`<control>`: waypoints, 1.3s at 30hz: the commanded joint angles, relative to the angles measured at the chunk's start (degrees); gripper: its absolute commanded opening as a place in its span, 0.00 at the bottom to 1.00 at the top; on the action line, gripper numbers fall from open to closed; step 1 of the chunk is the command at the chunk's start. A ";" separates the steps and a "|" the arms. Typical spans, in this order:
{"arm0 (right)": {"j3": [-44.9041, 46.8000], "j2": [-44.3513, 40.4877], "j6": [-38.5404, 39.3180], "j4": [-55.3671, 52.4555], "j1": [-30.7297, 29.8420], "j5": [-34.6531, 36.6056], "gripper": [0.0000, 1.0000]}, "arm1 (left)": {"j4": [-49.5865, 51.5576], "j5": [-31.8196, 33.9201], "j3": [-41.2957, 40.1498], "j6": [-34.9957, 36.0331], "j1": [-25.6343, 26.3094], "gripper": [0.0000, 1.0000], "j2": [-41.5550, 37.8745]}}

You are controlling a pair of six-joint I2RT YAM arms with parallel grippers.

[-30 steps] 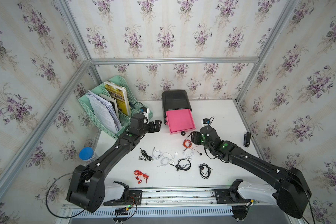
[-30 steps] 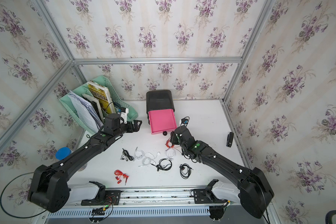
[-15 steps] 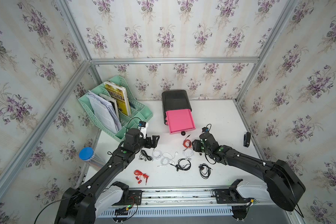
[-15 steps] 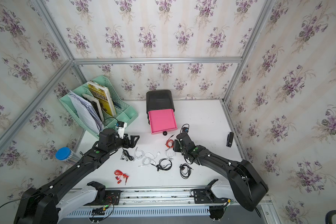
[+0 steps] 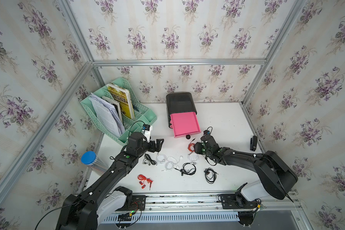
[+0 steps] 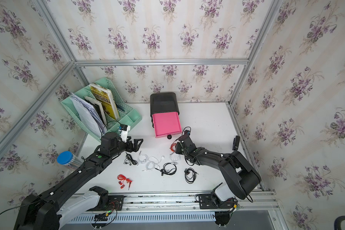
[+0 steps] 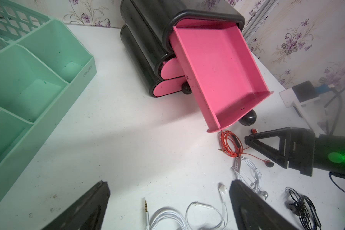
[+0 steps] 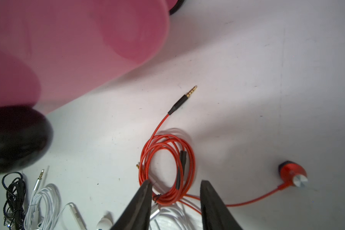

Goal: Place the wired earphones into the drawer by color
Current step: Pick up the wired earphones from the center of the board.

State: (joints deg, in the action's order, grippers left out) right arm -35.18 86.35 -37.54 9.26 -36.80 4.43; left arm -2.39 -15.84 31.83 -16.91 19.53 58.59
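The pink drawer (image 5: 184,124) (image 6: 166,124) (image 7: 217,69) stands pulled out of its black cabinet (image 5: 180,102) and shows nothing inside. An orange-red wired earphones coil (image 5: 191,147) (image 6: 173,147) (image 8: 167,169) (image 7: 230,145) lies just in front of it. My right gripper (image 8: 175,185) (image 5: 195,148) straddles that coil's near side, jaws narrow but still apart, fingertips just above the cable. White earphones (image 5: 168,161) (image 7: 187,215), black bundles (image 5: 188,170) (image 5: 210,175) (image 5: 148,160) and a second red set (image 5: 144,180) lie across the table's middle. My left gripper (image 7: 169,185) (image 5: 159,143) hangs wide open above the white cables.
A mint file rack (image 5: 116,111) (image 7: 38,79) with books and papers stands at the back left. A blue-lidded canister (image 5: 88,158) sits off the table's left edge. A small black device (image 5: 253,143) lies at the right edge. Two lower pink drawer fronts (image 7: 169,67) are shut.
My left arm pulled back from the drawer toward the white earphones. My right gripper came down over the orange-red coil and its jaws narrowed.
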 commanded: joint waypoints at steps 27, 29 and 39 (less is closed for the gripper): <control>-0.36 6.31 -2.55 4.96 0.40 -1.08 0.20 | -0.42 0.55 0.09 1.00 0.07 0.99 -0.72; -0.33 6.41 -2.63 5.04 0.43 -1.27 0.16 | -0.35 0.63 0.07 0.98 0.00 0.99 -0.83; 0.81 4.23 -3.00 4.44 0.75 -0.82 0.01 | -0.33 0.72 -0.02 0.99 0.00 0.99 -0.93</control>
State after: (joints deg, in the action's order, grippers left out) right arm -34.57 91.42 -40.29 13.76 -36.16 3.20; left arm -2.17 -15.38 31.83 -16.51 19.53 57.84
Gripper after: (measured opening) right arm 0.048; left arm 0.988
